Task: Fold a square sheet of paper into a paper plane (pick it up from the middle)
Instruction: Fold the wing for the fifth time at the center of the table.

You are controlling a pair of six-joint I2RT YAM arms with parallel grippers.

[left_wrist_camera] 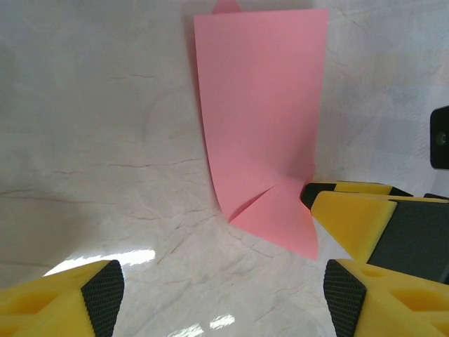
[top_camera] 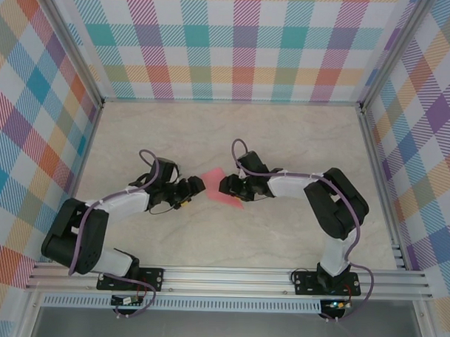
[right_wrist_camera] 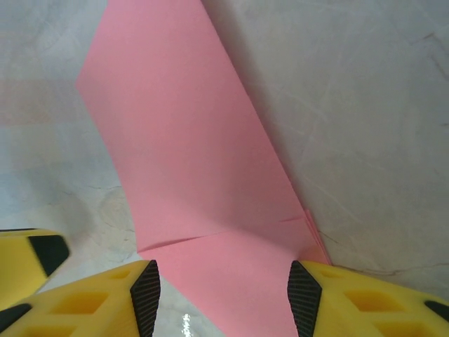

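**Mid-fold: the salmon-pink paper sheet (top_camera: 213, 176) is lying half-creased between the two arms**

The black-and-yellow left gripper (left_wrist_camera: 224, 302) is hovering just left of the sheet, with its jaws wide apart and nothing in them. The sheet (left_wrist_camera: 263, 119) is lying flat on the pale marble-look tabletop (left_wrist_camera: 105, 140), already a long strip, with a slanted flap creasing one end. The matching right gripper (right_wrist_camera: 224, 295) is sitting at the sheet's right end. Its jaws are apart and straddling that flap, though I can't tell if the pads are touching it. I'm guessing the nose folds are underway, so next the right one pins the sheet while the left one lifts a corner.
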